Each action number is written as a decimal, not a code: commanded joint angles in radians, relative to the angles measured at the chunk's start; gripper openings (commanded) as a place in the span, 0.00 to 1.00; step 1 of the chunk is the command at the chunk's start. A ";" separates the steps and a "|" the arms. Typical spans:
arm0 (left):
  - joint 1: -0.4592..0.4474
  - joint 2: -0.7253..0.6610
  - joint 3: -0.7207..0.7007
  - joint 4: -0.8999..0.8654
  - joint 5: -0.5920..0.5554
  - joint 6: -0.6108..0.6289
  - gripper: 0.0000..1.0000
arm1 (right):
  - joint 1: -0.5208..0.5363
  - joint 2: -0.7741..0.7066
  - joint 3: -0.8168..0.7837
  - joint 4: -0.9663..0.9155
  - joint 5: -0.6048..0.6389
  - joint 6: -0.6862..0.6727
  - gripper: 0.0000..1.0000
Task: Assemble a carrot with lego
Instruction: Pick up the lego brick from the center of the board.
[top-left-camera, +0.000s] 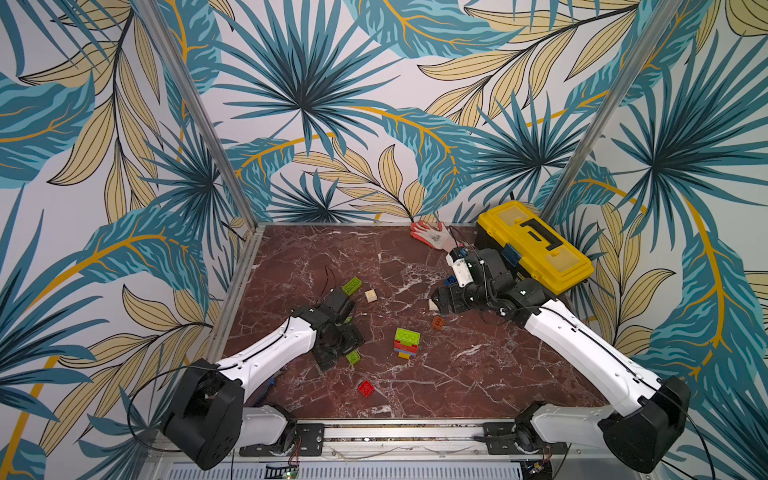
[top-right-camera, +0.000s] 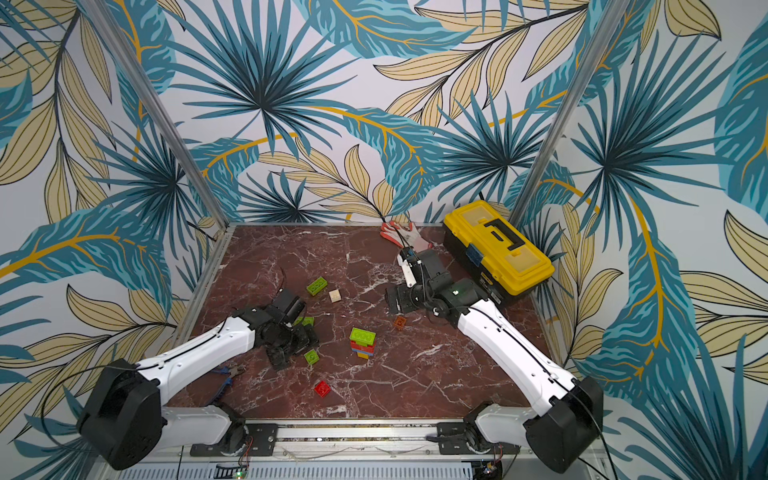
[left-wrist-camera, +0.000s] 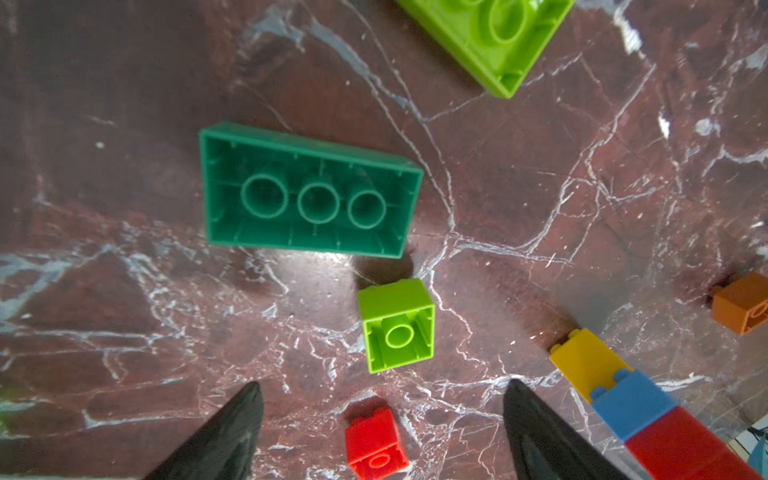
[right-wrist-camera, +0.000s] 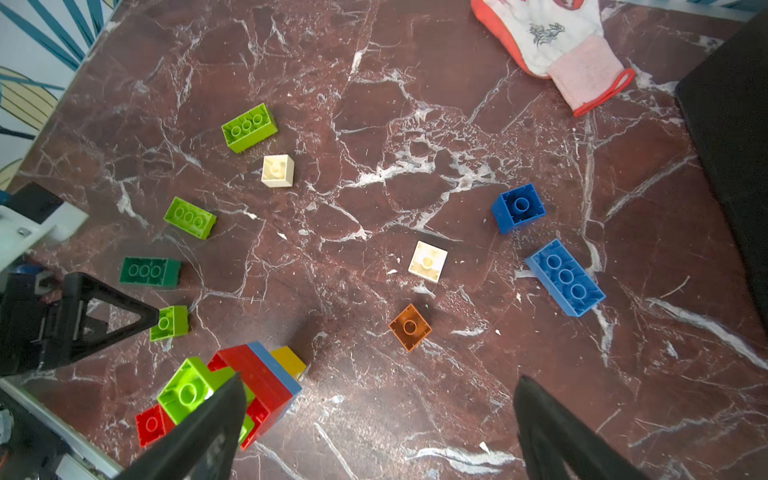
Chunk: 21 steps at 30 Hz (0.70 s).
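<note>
Lime lego beyond left gripper (apart)

Dark red marble-pattern bench w/ white veins, glossy. Yellow plastic toolbox, black handle + black base, sits at far right corner of bench, lid shut, angled to bench edges; blue latch on front. White fabric work glove w/ red palm coating lies flat at far edge, just beside toolbox; pink knit cuff clear in right wrist view. Blue-handled pliers near left front of bench, partly hidden. Tropical leaf wallpaper, teal + beige, on walls all round. Aluminium frame post at each far corner.
</note>
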 joint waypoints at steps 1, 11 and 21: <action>-0.016 0.058 0.070 -0.002 -0.039 -0.061 0.86 | -0.020 -0.038 -0.064 0.068 -0.018 0.057 0.99; -0.064 0.215 0.130 -0.003 -0.041 -0.071 0.75 | -0.124 -0.058 -0.166 0.116 -0.123 0.044 0.99; -0.063 0.220 0.120 -0.007 -0.050 -0.056 0.73 | -0.151 -0.043 -0.198 0.146 -0.159 0.051 0.99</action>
